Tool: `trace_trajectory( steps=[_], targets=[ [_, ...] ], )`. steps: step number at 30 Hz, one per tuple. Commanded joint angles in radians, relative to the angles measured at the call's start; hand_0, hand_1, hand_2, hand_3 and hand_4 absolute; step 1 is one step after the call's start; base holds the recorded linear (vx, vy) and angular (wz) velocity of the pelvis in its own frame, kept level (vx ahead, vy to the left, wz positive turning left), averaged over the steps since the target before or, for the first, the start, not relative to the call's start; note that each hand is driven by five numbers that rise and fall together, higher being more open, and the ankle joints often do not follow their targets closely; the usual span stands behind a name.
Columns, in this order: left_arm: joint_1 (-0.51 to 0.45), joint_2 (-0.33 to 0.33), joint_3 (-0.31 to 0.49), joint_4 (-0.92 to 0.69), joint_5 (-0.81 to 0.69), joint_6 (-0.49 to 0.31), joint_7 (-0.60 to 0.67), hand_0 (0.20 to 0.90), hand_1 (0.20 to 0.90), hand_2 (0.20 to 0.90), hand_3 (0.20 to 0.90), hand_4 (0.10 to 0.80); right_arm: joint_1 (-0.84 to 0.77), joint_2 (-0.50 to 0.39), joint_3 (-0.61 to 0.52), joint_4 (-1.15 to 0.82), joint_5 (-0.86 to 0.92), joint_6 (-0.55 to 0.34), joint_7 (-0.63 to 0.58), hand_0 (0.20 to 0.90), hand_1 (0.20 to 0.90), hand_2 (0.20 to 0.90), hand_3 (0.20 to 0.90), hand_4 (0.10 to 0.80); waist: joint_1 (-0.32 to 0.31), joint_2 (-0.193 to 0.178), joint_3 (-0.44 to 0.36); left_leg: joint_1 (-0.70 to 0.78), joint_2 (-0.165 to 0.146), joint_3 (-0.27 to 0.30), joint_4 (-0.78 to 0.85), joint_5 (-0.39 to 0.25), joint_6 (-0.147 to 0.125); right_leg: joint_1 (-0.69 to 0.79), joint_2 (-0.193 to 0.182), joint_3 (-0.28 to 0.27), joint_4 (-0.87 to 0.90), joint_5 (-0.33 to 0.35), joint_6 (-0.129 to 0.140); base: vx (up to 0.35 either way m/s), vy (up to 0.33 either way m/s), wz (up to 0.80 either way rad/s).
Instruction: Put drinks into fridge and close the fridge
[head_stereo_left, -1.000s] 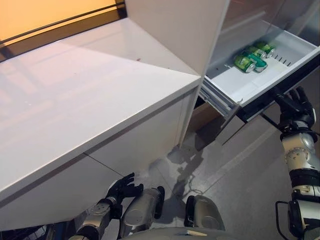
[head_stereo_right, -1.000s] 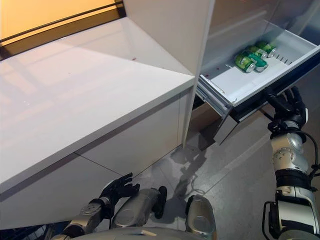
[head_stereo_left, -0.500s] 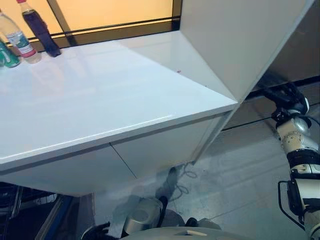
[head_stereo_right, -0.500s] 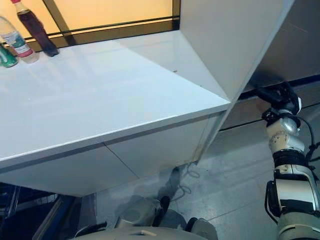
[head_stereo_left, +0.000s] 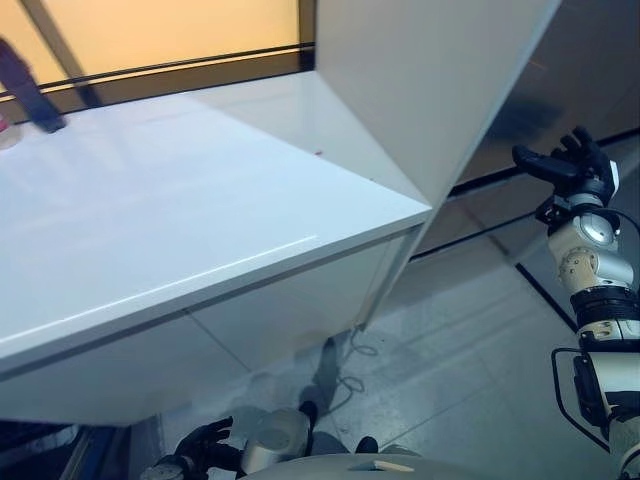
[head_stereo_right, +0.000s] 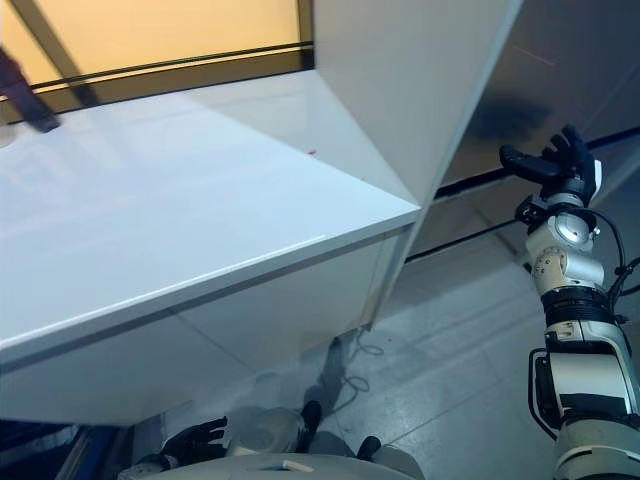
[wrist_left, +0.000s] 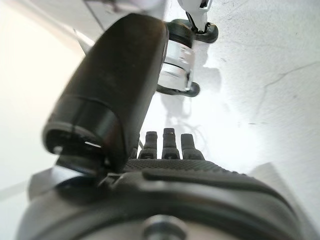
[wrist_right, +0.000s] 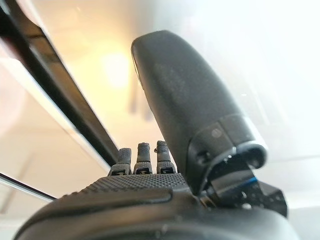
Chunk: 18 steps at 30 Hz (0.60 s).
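Observation:
The fridge's dark glossy front (head_stereo_left: 575, 70) stands shut at the right, with a black seam (head_stereo_left: 495, 178) running across it. My right hand (head_stereo_left: 568, 168) is raised in front of it, fingers straight and thumb out, holding nothing; whether it touches the front I cannot tell. Its wrist view shows the straight fingers (wrist_right: 142, 155) facing the glossy panel. My left hand (head_stereo_left: 200, 443) hangs low by the floor, fingers relaxed and empty, as its wrist view (wrist_left: 165, 145) shows. A dark bottle (head_stereo_left: 28, 88) stands on the far left of the white counter.
A long white counter (head_stereo_left: 150, 210) runs across the left and middle. A tall white cabinet panel (head_stereo_left: 430, 80) rises beside the fridge. Grey tiled floor (head_stereo_left: 470, 340) lies below, between the counter and my right arm.
One second ago the drawer stood open with green cans in it; now the front is shut. The camera has swung. My right hand has come up off the drawer's edge.

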Motion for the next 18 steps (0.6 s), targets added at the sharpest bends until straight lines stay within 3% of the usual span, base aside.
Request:
trace_trajectory(
  steps=[1, 7, 12, 18],
  targets=[
    [-0.001, 0.009, -0.031, -0.024, 0.014, -0.036, 0.000, 0.900, 0.900, 0.900, 0.900, 0.800, -0.079, -0.118, 0.013, -0.110, -0.024, -0.127, 0.028, 0.900, 0.900, 0.900, 0.900, 0.800, -0.044, -0.024, -0.111, 0.071, 0.001, 0.053, -0.080, -0.078, 0.016, 0.023, -0.004, 0.071, -0.069, 0.062, 0.030, -0.068, -0.018, -0.46],
    [-0.046, -0.015, -0.018, -0.015, -0.006, -0.010, -0.015, 0.900, 0.900, 0.900, 0.900, 0.800, 0.103, -0.057, -0.065, -0.144, 0.012, -0.065, 0.091, 0.900, 0.900, 0.900, 0.900, 0.800, -0.111, -0.025, -0.157, 0.095, 0.016, 0.121, -0.152, -0.057, -0.002, 0.021, 0.021, 0.110, -0.149, 0.099, 0.032, -0.062, -0.015, -0.40],
    [-0.049, -0.034, 0.008, 0.004, -0.026, -0.009, -0.010, 0.900, 0.900, 0.900, 0.900, 0.800, 0.309, 0.069, -0.083, -0.100, 0.017, 0.015, 0.159, 0.900, 0.900, 0.900, 0.900, 0.800, -0.150, -0.017, -0.170, 0.110, 0.026, 0.178, -0.179, -0.050, -0.007, 0.022, 0.037, 0.127, -0.189, 0.117, 0.029, -0.031, -0.021, -0.33],
    [-0.042, -0.045, 0.060, 0.014, -0.010, -0.012, 0.091, 0.900, 0.900, 0.900, 0.900, 0.800, 0.527, 0.220, -0.059, 0.055, -0.029, 0.065, 0.263, 0.900, 0.900, 0.900, 0.900, 0.800, -0.166, -0.013, -0.170, 0.115, 0.039, 0.197, -0.208, -0.034, -0.011, 0.021, 0.047, 0.119, -0.188, 0.109, 0.026, -0.003, -0.023, -0.09]
  ],
)
